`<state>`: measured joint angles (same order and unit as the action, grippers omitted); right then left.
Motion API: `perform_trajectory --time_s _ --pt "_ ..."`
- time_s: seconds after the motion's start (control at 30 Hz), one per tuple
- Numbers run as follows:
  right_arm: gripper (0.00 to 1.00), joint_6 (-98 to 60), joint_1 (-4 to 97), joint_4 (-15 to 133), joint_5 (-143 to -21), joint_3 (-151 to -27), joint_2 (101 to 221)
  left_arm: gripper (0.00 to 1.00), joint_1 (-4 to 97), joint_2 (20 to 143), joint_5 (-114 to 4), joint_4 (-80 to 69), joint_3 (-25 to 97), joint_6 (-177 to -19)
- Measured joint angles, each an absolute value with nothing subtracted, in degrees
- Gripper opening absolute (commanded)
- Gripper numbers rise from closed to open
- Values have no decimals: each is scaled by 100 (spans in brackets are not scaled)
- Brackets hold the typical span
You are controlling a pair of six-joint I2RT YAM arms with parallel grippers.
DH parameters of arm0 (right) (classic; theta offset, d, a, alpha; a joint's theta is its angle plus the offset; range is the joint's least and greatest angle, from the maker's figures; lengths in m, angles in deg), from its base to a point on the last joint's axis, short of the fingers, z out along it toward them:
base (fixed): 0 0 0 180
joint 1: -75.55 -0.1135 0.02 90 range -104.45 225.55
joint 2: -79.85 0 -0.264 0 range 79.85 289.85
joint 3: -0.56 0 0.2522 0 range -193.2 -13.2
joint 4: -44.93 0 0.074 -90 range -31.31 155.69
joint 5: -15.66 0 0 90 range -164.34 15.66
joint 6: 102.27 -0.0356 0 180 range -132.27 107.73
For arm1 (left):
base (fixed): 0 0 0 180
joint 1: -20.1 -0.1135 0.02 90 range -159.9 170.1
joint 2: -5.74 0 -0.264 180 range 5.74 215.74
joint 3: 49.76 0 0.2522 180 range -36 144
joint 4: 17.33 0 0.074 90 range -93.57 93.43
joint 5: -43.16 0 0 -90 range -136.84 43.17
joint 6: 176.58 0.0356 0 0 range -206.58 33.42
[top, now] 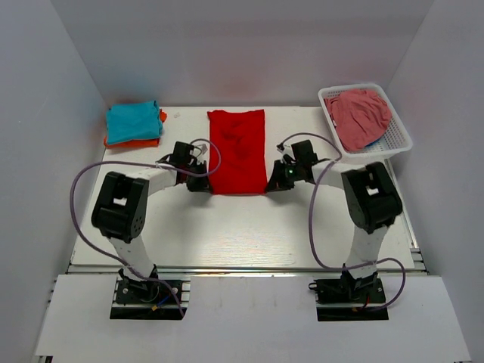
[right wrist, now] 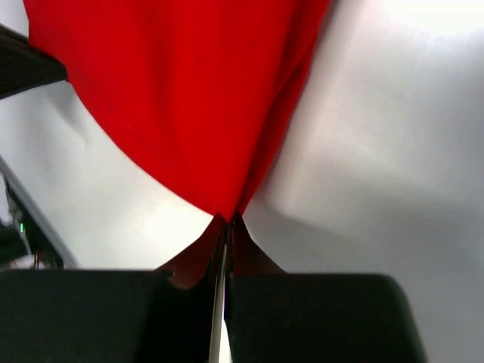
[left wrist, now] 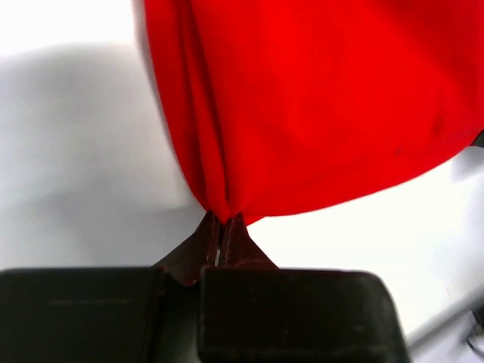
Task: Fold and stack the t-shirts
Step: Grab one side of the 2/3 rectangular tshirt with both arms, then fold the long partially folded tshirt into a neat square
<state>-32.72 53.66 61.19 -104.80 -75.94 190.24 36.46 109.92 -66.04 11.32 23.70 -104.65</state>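
Now, left gripper (left wrist: 221, 227): my jaws pinched tight on the red shirt (top: 237, 151) at its lower-left corner.
Right gripper (right wrist: 227, 225): pinched tight on its lower-right corner.
Red shirt: upper centre of top view.

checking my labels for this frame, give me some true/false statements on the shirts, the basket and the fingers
1. The bright red cloth t-shirt lies mid-way across the white table, folded into a long strip. True.
2. The left gripper holds its fingers wide open above the shirt. False: they are shut on the shirt's near left corner.
3. The folded teal cloth t-shirt lies on top of the folded orange cloth t-shirt. True.
4. The white plastic mesh basket is empty. False: a pink cloth fills it.
5. The right gripper is shut on the red shirt's near right corner. True.
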Motion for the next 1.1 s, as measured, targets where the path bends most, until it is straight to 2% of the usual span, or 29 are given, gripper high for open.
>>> perform_trajectory --time_s 0.13,0.3,0.43,0.57,0.7,0.9,1.1 --pt "0 -3285 5281 6112 -10543 -6464 17855 0 3867 9906 -6754 1410 1470 -10771" --pt "0 -3265 5125 6661 -10733 -5437 16399 0 4118 8277 -7095 2020 904 -11013" --pt "0 -3097 4955 7561 -10659 -5489 15297 0 4223 7154 -7318 2481 899 -11140" --pt "0 -2835 4942 8388 -10465 -6271 14556 0 4247 6540 -7417 2822 1035 -11267" --pt "0 -2618 4953 8965 -10430 -7034 14491 0 4249 6472 -7380 3001 1299 -11394" --pt "0 -2548 4970 9500 -10285 -7631 15275 0 4252 6625 -7095 3121 1625 -11547" --pt "0 -2666 5042 9553 -10056 -8024 15841 0 4243 7326 -6656 3086 1955 -11735"
